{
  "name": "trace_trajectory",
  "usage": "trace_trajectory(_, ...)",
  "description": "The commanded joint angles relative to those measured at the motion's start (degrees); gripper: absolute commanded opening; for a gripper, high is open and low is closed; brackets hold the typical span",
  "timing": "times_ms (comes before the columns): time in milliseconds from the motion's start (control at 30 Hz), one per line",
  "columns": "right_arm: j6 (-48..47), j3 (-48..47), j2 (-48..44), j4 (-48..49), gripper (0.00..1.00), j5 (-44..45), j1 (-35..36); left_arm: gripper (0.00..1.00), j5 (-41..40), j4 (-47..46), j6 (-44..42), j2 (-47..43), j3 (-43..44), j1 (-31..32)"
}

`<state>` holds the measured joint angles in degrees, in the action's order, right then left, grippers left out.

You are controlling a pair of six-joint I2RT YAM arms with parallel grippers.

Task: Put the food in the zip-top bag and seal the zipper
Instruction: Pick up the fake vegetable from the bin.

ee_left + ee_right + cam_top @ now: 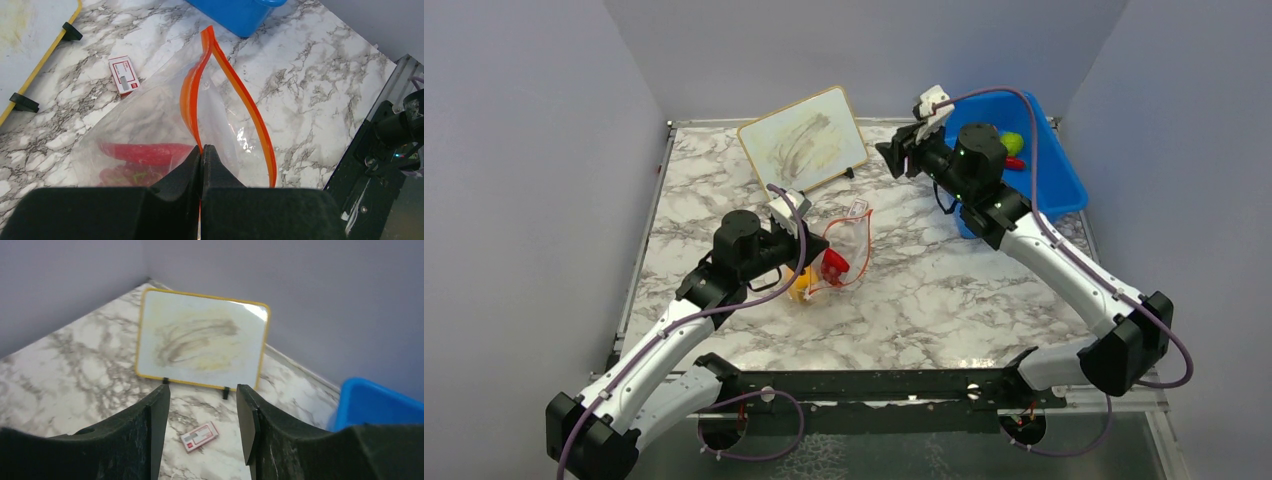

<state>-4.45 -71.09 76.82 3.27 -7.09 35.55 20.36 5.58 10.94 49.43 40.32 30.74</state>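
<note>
Left wrist: crinkly clear bag [150, 115], orange zipper [187, 105].

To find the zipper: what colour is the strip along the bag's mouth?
The zipper is red-orange, clearest in left wrist view.

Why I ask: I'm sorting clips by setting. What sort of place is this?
Probably a robot lab test cell: a marble-patterned table walled by plain grey panels, left arm and right arm mounted at its near edge, toy food in a blue bin.
</note>
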Motion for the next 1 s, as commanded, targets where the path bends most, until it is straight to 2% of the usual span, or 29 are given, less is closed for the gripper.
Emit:
trace_trajectory(0,7.35,-6.51,5.77,-12.99,0.52,17.26,-4.67,0.00,-0.38,-0.93,-0.45,-1.23,-0.50,-0.27)
trace_trajectory(133,10.79,-10.85,10.65,-19.96,0.52,20.64,-11.40,0.00,-0.49,-0.86,-0.57,-1.58,-0.57,-0.27)
trace_trajectory(400,-3.89,-13.08,18.90,-21.26,0.53,17.15,-21.10,0.00,-0.13,-0.91,-0.48,-1.91,-0.59,-0.24)
trace_trajectory(533,-10.25,-16.93,25.91,-25.47,0.54,16.60,-24.46,0.00,-0.35,-0.89,-0.55,-2.03,-0.68,-0.26)
trace_trajectory(700,-14.58,-21.19,33.06,-29.71,0.54,18.98,-27.50,0.00,-0.58,-0.88,-0.57,-1.92,-0.65,-0.23)
trace_trajectory(967,-20.16,-23.02,37.99,-26.74,0.55,14.36,-33.50,0.00,-1.22,-0.59,-0.99,-2.05,-0.67,-0.23)
